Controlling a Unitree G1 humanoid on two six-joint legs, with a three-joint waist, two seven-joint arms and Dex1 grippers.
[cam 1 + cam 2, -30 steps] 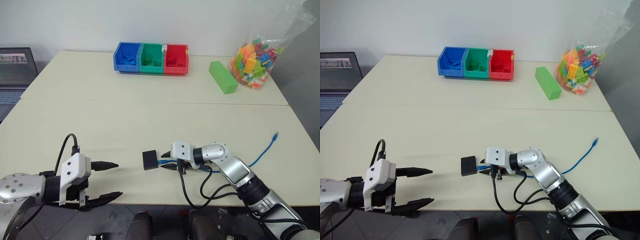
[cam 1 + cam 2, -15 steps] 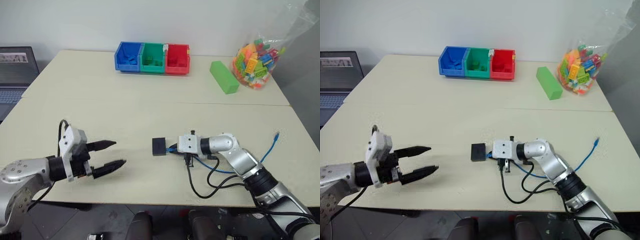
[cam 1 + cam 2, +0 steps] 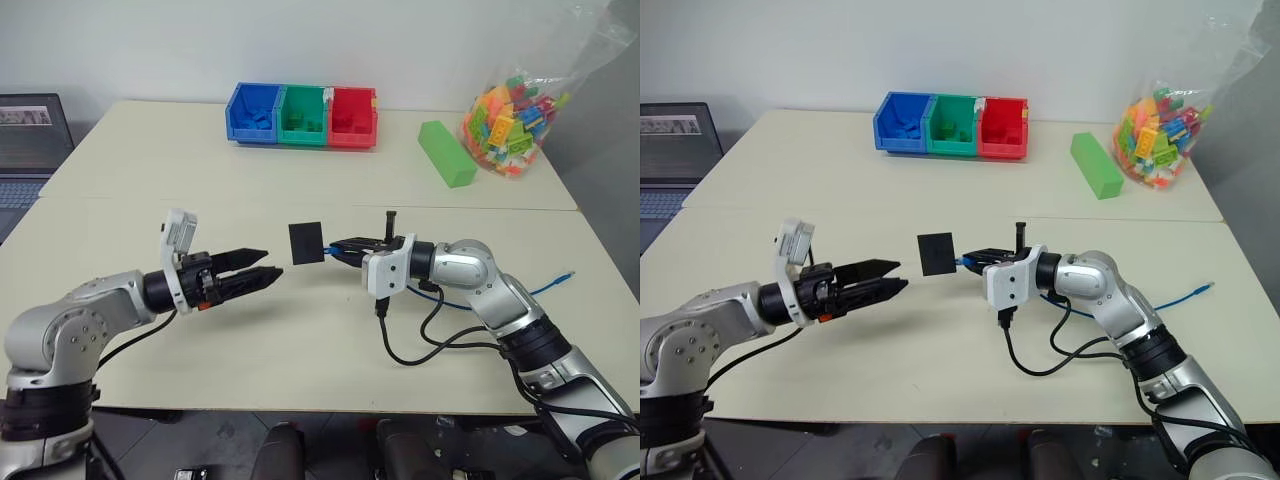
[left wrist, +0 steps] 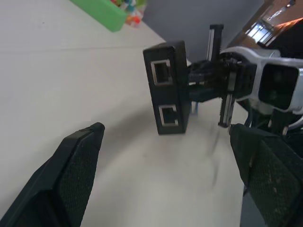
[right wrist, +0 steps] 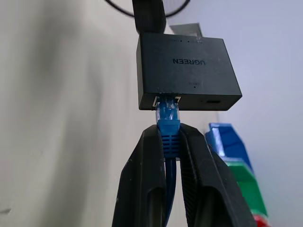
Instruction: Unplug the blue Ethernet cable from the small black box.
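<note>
Right hand (image 3: 975,260) is clamped on the blue Ethernet cable (image 5: 166,130) just behind its plug, and the small black box (image 3: 936,254) is carried on the end of that plug, lifted clear of the bench (image 3: 940,200). Left hand (image 3: 890,278) is held level with its two fingers spread apart and empty, pointed at the box from the opposite side. The box lies between the two hands, just beyond the left fingertips and not yet touched by them. Plug, box and both hands are set roughly along one line, so a pull along that line would be needed to free the plug; the left hand is the one free to take the box. In the left wrist view the box's near face is seen with two square ports, one above the other. In the right wrist view the plug is seen seated in a port on the opposite face. The rest of the cable trails across the bench to its loose end (image 3: 1210,287) far out on the right.
</note>
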